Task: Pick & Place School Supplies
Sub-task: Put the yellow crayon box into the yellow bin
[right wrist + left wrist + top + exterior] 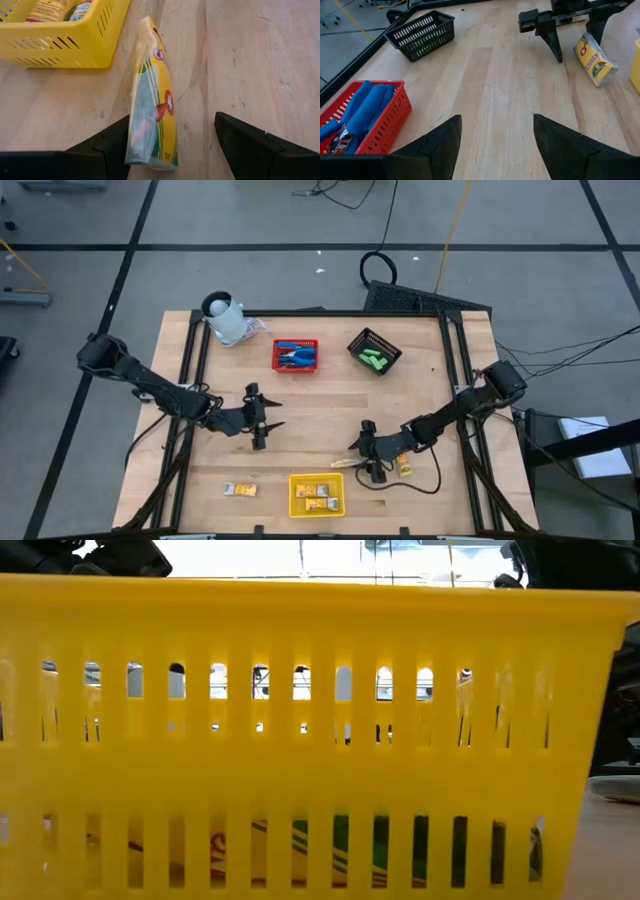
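Observation:
My right gripper (pixel 367 452) is open, low over the table's near right part. Between its fingers (pixel 172 120) a yellow-orange crayon packet (pixel 152 100) stands on its long edge, close to one finger. A second packet (pixel 404 467) lies just right of the gripper and a third (pixel 240 490) near the near left edge. More packets (pixel 316 496) lie in the yellow basket (pixel 297 480). Blue-handled tools (pixel 367 102) fill the red basket (pixel 295 356), and green blocks (pixel 374 361) the black basket (pixel 360 340). My left gripper (pixel 262 418) hovers open left of centre. My right gripper has one finger (pixel 112 145) right beside the packet's near end (pixel 145 150), coming at a slant down to the table toward the yellow basket. I cannot tell whether that finger touches the packet. The other finger (pixel 250 145) stands well apart from it.
A white cup-like thing with clear wrap (pixel 228 320) sits at the far left corner. The yellow basket (pixel 320 720) fills the low view, with packets behind its slots. Bare wood (pixel 505 85) lies between the two grippers. A cable (pixel 415 485) loops on the table near the right gripper.

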